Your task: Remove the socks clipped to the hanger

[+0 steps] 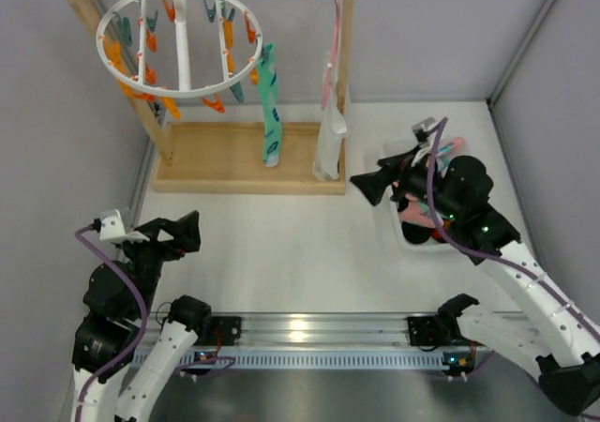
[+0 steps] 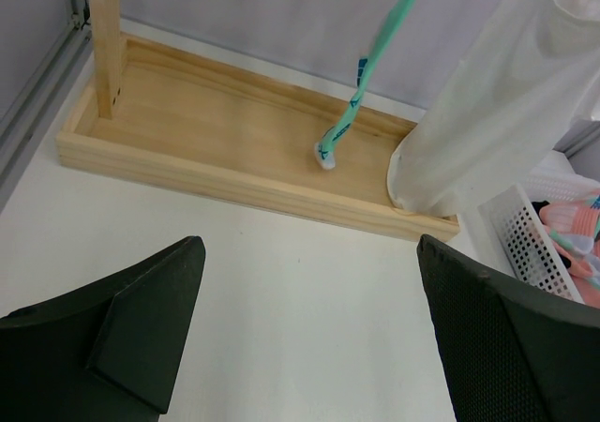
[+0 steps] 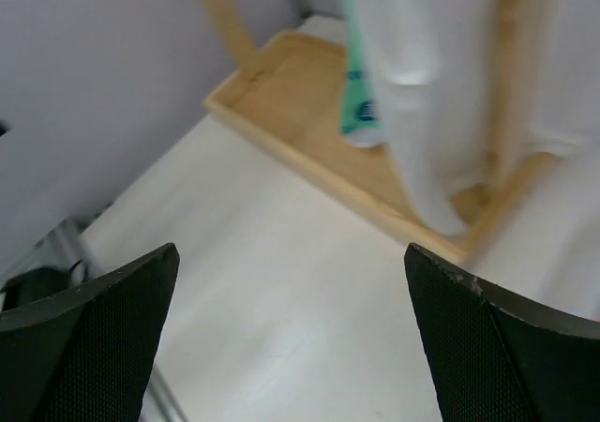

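While left gripper (image 2: 309, 246) & right gripper (image 3: 291, 250) spread wide, mint-green sock (image 1: 271, 113) w/ dark marks dangles off hanger (image 1: 180, 56).

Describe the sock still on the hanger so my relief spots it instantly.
Find the wooden rack at the table's far left; the white ring hanger hangs from its top bar. From the ring's right edge dangles one mint-green sock, patterned and narrow, unlike the plain white cloth on its right.
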`<state>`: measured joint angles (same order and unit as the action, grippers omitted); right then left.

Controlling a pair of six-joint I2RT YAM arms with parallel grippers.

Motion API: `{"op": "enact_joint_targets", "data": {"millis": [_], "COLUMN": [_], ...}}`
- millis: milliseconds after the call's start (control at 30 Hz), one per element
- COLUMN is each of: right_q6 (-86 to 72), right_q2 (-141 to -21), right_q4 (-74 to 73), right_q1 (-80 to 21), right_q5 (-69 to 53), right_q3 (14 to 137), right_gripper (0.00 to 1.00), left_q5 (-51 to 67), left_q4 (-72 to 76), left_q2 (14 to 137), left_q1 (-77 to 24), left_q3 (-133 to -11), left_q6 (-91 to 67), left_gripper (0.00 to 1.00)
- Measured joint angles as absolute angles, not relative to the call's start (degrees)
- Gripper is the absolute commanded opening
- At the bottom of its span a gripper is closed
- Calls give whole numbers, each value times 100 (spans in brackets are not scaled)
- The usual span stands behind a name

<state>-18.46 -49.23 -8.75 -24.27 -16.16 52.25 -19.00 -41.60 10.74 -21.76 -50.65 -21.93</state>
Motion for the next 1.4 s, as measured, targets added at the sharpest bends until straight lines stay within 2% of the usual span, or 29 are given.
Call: {"op": "enact_joint_targets", "data": {"millis": [100, 200, 333, 567, 700, 833, 933, 1033, 1067, 1133, 1167, 1233, 1400], "right_q6": [-1750, -1551, -1315, -1247, -1264, -1262, -1313, -1297, -1260, -1155, -1131, -1063, -895], "right_q2": [-5135, -5649, -6958, -9929, -11144, -12296, -13047, -13607, -13751, -13996, -14042, -14051, -13544], "right_q4": [-204, 617, 1538, 1754, 1861, 1892, 1935, 2071, 2117, 2274, 2329, 2624, 3551], "right_q1": [-3857, -5157, -6047, -5953, -5599, -5221, -4941, -4735, -4696, -4611, -4591, -4587, -4753], "right_q5": [-1667, -1210, -283, 1994, 2508, 2740, 2853, 2932, 2941, 2921, 2893, 2816, 2641], "right_q3": [5166, 5100, 5312, 7419, 8613, 9806, 10431, 10787, 10879, 10962, 10945, 10770, 9664], "right_gripper": [98, 99, 99, 100, 99, 92, 84, 72, 54, 34, 18, 0, 0], "left_q5": [-1940, -1942, -1940, -1940, -1929, -1892, -1883, -1846, -1828, -1793, -1780, -1761, -1588], "left_q4": [-4160, -4160, -4158, -4160, -4160, -4158, -4158, -4158, -4158, -4158, -4158, -4158, -4187], "left_q2": [1020, 987, 987, 987, 987, 987, 987, 987, 987, 987, 987, 987, 1133], "left_q1": [-2176, -2176, -2176, -2174, -2171, -2156, -2141, -2141, -2141, -2134, -2130, -2123, -2112], "left_q3": [-5004, -4971, -4954, -4939, -4936, -4934, -4934, -4932, -4932, -4928, -4928, -4928, -5078], "left_q6": [-2248, -2279, -2287, -2287, -2285, -2283, -2283, -2281, -2281, -2281, -2281, -2281, -2285], "left_gripper": [98, 98, 98, 98, 98, 98, 98, 98, 98, 98, 98, 98, 98]}}
